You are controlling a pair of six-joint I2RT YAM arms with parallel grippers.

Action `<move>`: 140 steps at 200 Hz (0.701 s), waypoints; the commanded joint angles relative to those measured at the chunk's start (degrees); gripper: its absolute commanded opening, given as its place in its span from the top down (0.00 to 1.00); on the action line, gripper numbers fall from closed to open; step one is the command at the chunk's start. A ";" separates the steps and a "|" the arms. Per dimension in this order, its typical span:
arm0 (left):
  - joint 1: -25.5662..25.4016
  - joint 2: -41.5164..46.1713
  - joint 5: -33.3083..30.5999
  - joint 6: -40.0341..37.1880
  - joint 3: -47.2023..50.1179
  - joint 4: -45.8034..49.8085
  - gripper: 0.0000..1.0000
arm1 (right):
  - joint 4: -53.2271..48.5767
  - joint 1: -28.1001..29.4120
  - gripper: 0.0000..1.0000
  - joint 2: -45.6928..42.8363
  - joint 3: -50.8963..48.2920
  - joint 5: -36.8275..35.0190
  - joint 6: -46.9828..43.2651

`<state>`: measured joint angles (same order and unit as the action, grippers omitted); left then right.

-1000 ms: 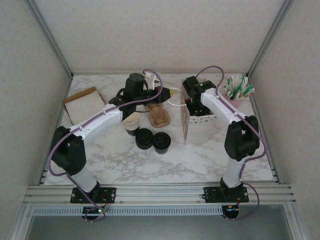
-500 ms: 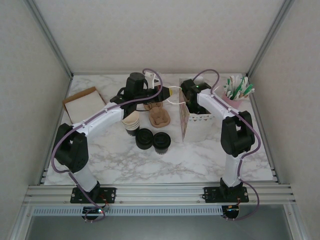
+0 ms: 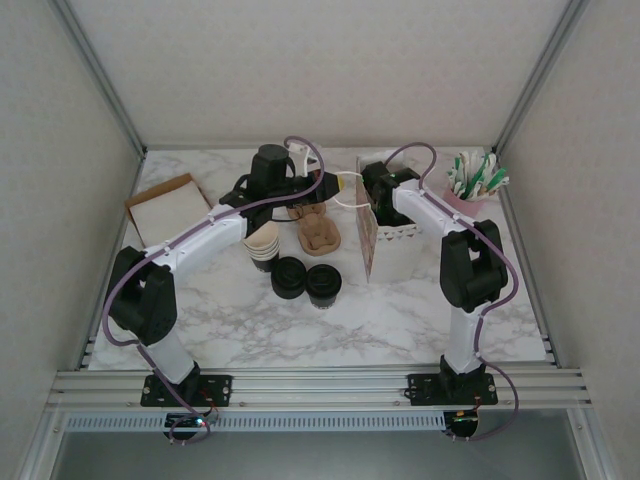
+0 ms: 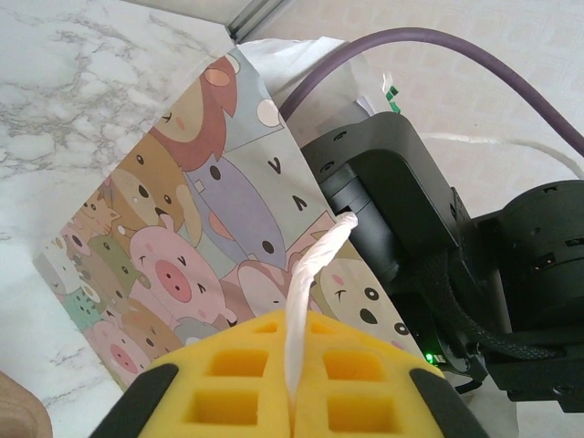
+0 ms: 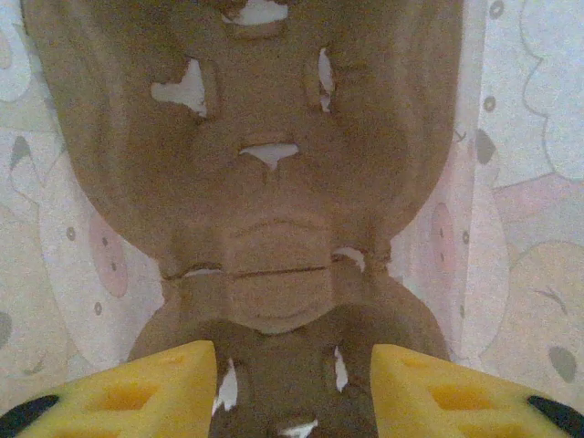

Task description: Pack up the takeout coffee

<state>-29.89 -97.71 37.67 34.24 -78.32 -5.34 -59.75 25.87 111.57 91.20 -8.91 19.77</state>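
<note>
The takeout coffee (image 3: 323,284), a small black cup with a black lid, stands on the marble table in front of the arms. My left gripper (image 3: 332,184) (image 4: 296,321) is shut on the white twisted handle (image 4: 316,263) of the cartoon-animal paper bag (image 3: 368,245) (image 4: 173,274) and holds the bag's mouth up. My right gripper (image 3: 374,192) (image 5: 294,365) is down inside the bag with its jaws open. A brown pulp cup carrier (image 5: 265,182) lies on the bag's floor under them.
A second brown carrier (image 3: 320,235) lies left of the bag. A stack of nested cups (image 3: 263,248) and a pile of black lids (image 3: 289,277) stand beside the coffee. Brown napkins (image 3: 163,210) sit far left, a pink cup of stirrers (image 3: 473,183) far right.
My right arm has pushed further down into the bag, and its jaws have spread wider. My left gripper has kept its hold on the handle.
</note>
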 commanded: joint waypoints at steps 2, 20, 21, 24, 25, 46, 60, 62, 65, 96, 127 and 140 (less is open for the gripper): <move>0.45 -0.45 0.03 -0.84 -1.83 -1.76 1.00 | -1.12 -0.03 0.51 0.05 -0.25 0.17 0.43; 0.45 -0.47 0.06 -0.84 -1.99 -1.78 1.00 | -1.56 -0.03 0.49 -0.28 0.24 -0.03 0.44; 0.45 -0.47 0.05 -0.79 -2.00 -1.78 1.00 | -1.58 -0.07 0.49 -0.34 0.27 0.00 0.44; 0.45 -0.48 0.04 -0.76 -2.01 -1.78 1.00 | -1.69 -0.06 0.49 -0.45 0.36 -0.01 0.38; 0.49 -0.52 0.04 -0.76 -2.01 -1.78 1.00 | -1.69 -0.04 0.49 -0.46 0.37 -0.03 0.37; 0.45 -0.81 0.03 -0.77 -2.44 -1.68 1.00 | -2.26 -0.12 0.48 -1.06 1.06 -0.11 0.30; 0.45 -1.33 0.03 -0.88 -2.99 -1.44 1.00 | -2.61 -0.17 0.47 -1.42 1.54 -0.38 0.34; 0.45 -1.45 0.03 -0.92 -3.04 -1.43 1.00 | -2.60 -0.15 0.47 -1.50 1.59 -0.40 0.35; 0.45 -1.55 0.03 -0.93 -3.18 -1.35 1.00 | -2.68 -0.20 0.46 -1.57 1.68 -0.49 0.33; 0.79 -2.97 -0.05 -1.30 -4.90 -0.71 1.00 | -2.85 -0.81 0.42 -1.51 2.88 -0.63 0.35; 1.23 -4.82 0.29 -1.64 -6.96 -0.02 0.98 | -3.11 -1.03 0.37 -0.89 4.38 -0.69 0.13; 1.46 -5.82 0.64 -1.80 -8.03 0.45 0.98 | -3.32 -1.01 0.35 -0.83 5.08 -0.86 0.10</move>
<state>-29.26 -101.38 37.69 34.00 -83.09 -5.17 -61.19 25.10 111.55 93.89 -8.97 19.75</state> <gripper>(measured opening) 0.046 0.634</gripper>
